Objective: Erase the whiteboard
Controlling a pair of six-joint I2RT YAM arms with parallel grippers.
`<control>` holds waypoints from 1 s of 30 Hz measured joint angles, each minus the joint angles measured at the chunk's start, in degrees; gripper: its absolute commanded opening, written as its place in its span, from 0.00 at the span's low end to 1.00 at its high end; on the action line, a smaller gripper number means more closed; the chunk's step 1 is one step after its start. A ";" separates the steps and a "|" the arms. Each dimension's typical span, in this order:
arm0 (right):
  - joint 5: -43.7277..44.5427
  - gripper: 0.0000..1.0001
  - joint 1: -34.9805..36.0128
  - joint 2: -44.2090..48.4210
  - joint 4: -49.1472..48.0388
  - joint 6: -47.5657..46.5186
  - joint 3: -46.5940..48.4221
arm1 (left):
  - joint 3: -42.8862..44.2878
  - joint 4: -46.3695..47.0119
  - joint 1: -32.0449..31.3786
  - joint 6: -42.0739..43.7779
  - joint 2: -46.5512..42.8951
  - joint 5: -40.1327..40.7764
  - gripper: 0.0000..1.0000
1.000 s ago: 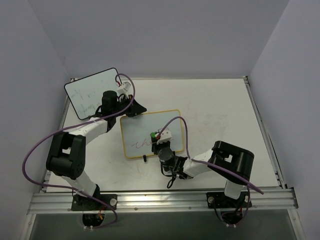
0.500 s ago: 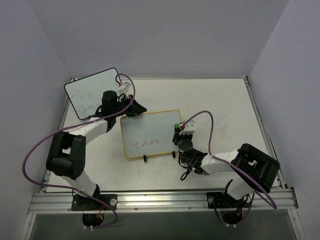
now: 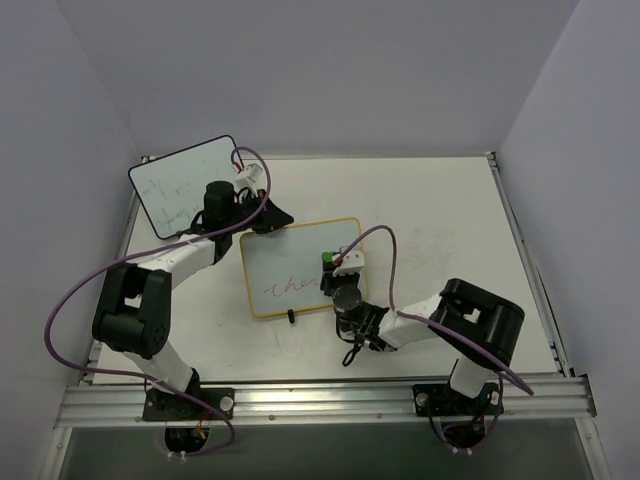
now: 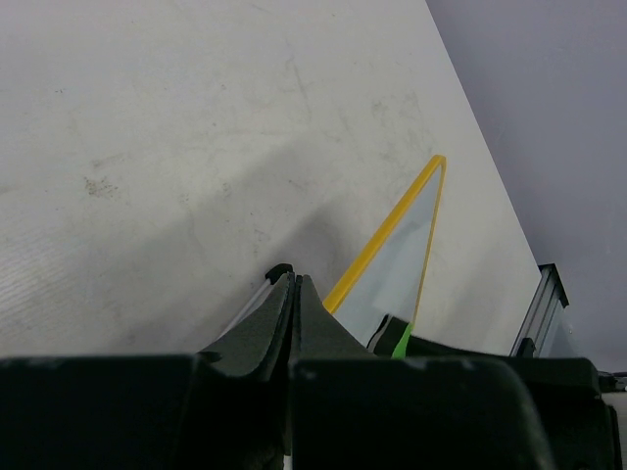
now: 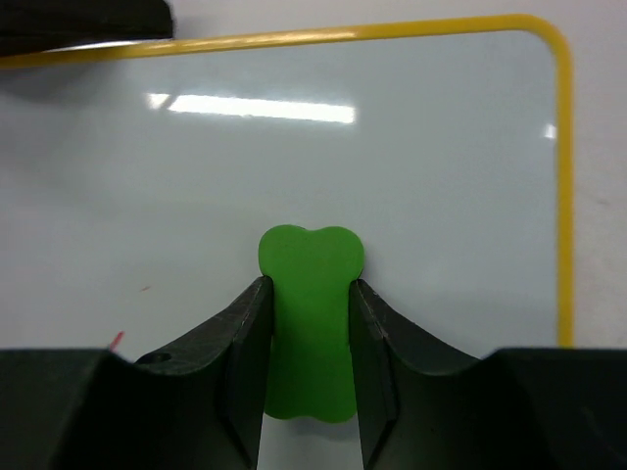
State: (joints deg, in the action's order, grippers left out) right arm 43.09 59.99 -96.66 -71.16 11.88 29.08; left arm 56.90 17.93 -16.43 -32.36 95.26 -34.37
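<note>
A: What is in the upper left of the top view?
B: There is a black-framed whiteboard (image 3: 185, 185) with faint marks on it. Just to the right of it is the left gripper (image 3: 272, 220), at the upper left corner of the whiteboard (image 3: 290, 255).
A: How are its jaws?
B: In the left wrist view they are pressed together. I cannot tell if the corner is between them. The yellow frame comes out just beside them.
A: And where is the whiteboard itself?
B: It is on the bench (image 3: 430, 220), in the middle of the top view. Red writing (image 3: 288, 286) is on its lower left part.
A: And further right?
B: The right gripper (image 3: 335, 262) is over the right part of the board. Its jaws are clenched on a green eraser (image 5: 310, 323), to the right of the writing.
</note>
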 measured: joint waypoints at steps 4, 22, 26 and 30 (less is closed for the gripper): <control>-0.07 0.00 4.15 -4.24 -0.50 -0.04 3.45 | 0.00 0.02 0.00 0.00 0.00 0.00 0.02; 0.13 0.00 -1.29 5.03 1.49 4.48 -6.58 | 0.00 0.09 0.00 -0.02 0.00 -0.17 0.02; 0.46 0.00 -3.76 7.45 2.64 5.79 -8.15 | 0.00 0.09 0.00 -0.02 0.00 -0.20 0.02; 0.31 0.00 -4.04 7.39 2.73 6.08 -8.13 | 0.00 0.07 -0.02 -0.02 0.00 -0.20 0.02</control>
State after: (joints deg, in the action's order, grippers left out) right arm 43.40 55.94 -89.27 -68.42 17.96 20.95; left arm 56.90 18.00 -16.45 -32.38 95.26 -34.57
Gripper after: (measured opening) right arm 0.298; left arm 0.032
